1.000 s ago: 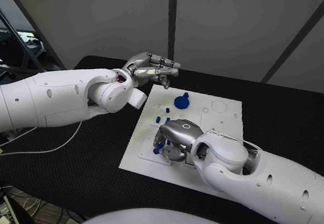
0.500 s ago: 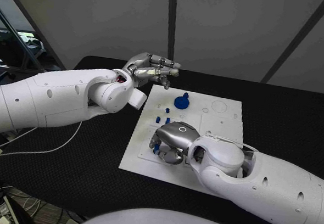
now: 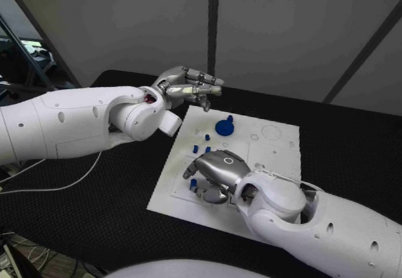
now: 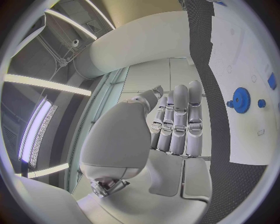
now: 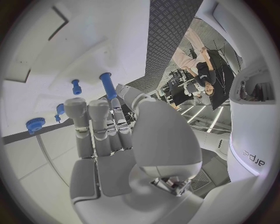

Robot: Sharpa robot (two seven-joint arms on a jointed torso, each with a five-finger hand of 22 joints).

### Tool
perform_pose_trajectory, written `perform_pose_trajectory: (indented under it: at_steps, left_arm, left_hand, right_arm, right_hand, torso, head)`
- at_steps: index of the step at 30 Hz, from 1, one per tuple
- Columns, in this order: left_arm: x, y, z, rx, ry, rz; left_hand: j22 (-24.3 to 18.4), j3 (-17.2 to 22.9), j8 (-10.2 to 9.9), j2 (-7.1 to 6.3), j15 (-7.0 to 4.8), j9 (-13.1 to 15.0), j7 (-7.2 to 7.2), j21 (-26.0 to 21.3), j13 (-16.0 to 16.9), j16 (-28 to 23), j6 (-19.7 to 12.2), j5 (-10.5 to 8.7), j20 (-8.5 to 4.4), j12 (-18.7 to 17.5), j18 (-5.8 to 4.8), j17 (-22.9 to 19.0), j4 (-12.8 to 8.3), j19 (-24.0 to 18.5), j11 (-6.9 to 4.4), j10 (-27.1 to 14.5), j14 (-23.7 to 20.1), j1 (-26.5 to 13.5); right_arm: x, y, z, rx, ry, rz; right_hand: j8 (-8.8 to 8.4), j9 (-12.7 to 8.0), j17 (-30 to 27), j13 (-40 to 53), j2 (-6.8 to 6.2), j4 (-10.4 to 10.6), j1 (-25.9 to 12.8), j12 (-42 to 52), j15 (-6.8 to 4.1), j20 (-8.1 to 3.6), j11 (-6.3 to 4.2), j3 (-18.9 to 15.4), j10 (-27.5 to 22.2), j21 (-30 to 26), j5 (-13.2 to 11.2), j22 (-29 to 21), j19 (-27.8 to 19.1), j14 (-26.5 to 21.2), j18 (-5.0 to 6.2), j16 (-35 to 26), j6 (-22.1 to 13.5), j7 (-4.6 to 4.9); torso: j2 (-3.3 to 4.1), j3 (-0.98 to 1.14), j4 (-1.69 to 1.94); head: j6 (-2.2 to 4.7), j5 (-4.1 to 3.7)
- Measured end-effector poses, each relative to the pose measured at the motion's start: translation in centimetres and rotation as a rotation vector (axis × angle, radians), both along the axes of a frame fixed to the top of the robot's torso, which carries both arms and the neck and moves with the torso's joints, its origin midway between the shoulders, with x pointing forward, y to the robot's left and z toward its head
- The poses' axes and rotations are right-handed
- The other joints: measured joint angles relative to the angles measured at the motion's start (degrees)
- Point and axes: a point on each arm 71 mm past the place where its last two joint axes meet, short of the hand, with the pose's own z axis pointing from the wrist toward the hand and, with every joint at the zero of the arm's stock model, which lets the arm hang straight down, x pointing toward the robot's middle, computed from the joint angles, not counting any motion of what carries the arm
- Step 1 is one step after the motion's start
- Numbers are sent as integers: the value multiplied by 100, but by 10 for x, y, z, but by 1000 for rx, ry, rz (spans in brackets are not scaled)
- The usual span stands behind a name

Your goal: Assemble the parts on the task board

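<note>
The right hand is hovering over the near-left part of the task board, fingers spread and gripping nothing; a blue peg is standing just past its fingertips. The left hand, fingers together and empty, is hanging off the board's far-left corner, the blue gear near it.

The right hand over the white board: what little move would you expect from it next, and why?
Probably opening its fingers further and drawing away from the blue pin it has just let go. The right hand hovers low over the task board holding nothing, fingers apart, beside the small blue pieces. The left hand waits at the board's far edge.
</note>
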Motion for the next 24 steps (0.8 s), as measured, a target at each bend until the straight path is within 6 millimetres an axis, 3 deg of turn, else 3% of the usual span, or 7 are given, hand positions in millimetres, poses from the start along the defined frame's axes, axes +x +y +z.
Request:
perform_pose_trajectory:
  at_steps: [3,11,15,18,20,22,24]
  left_arm:
    - [0,0,0,0,1,0]
    - [0,1,-2,2,5,-3]
    - [-1,2,-3,5,9,-4]
    - [-1,3,-3,6,10,-3]
    - [-2,4,-4,7,10,-2]
    - [-2,7,-4,9,11,1]
    - [-3,8,-3,9,10,1]
  left_hand:
    - [0,0,0,2,0,0,0,0,0,0,0,0,0,0,0,0,0,0,12,-12,0,-2]
    - [0,0,0,24,0,0,0,0,-1,0,0,0,0,22,0,1,0,0,21,-21,0,-24]
    - [1,0,0,24,0,0,0,0,-1,0,0,0,0,22,0,1,0,0,21,-21,0,-23]
    - [-5,0,0,23,0,0,-20,0,-1,0,-20,0,0,22,0,-2,0,0,6,-36,0,-23]
    - [-5,0,0,23,0,0,-20,0,-1,0,-20,0,0,22,0,-4,0,0,0,-42,0,-23]
    - [-5,0,0,23,0,0,-21,0,-1,0,-20,0,0,22,0,-4,0,0,0,-42,0,-23]
    - [-5,-2,0,23,0,0,-21,0,4,0,-20,0,0,22,0,-4,2,0,0,-42,0,-23]
  right_arm:
    - [-1,-4,4,41,-14,-2]
    - [-2,-43,18,191,-35,-54]
    - [9,-80,34,246,-15,-151]
    - [11,-115,41,263,31,-243]
    - [10,-134,43,265,64,-301]
    - [7,-153,45,264,100,-361]
    - [5,-163,46,261,119,-395]
  right_hand:
    - [0,0,-117,2,-17,18,-17,106,-10,7,-4,-152,-3,-63,106,-65,-38,-9,89,-65,-53,-1]
    - [6,23,-400,42,-52,41,52,409,-2,12,-57,-364,60,-270,172,-260,-169,-121,90,-227,-42,81]
    - [236,110,224,263,71,126,34,1035,-188,-108,-261,-363,1218,255,175,253,326,197,83,292,437,25]
    - [349,156,1248,648,102,263,-95,1619,-362,-290,-509,-500,2049,1078,153,1062,1030,406,-141,1080,677,-163]
    - [352,169,1630,953,23,477,-411,1940,-429,-357,-558,-715,2213,1330,320,1273,1231,401,-200,1373,741,-228]
    - [472,225,1972,2568,-73,641,-544,3373,-475,-430,-626,-1038,2431,1472,575,1311,1318,410,-230,1634,797,-284]
    - [606,301,2321,4414,-20,734,-491,4978,-505,-475,-656,-1320,2461,1597,657,1314,1383,402,-231,1888,776,-305]
  torso:
    - [0,3,0]
    - [-15,4,-10]
    - [-32,-6,-22]
    - [-44,-15,-34]
    - [-52,-18,-48]
    - [-60,-18,-64]
    - [-65,-23,-77]
  head:
    - [7,-3]
    - [67,-91]
    - [130,-257]
    - [197,-426]
    - [229,-522]
    - [237,-600]
    - [251,-712]
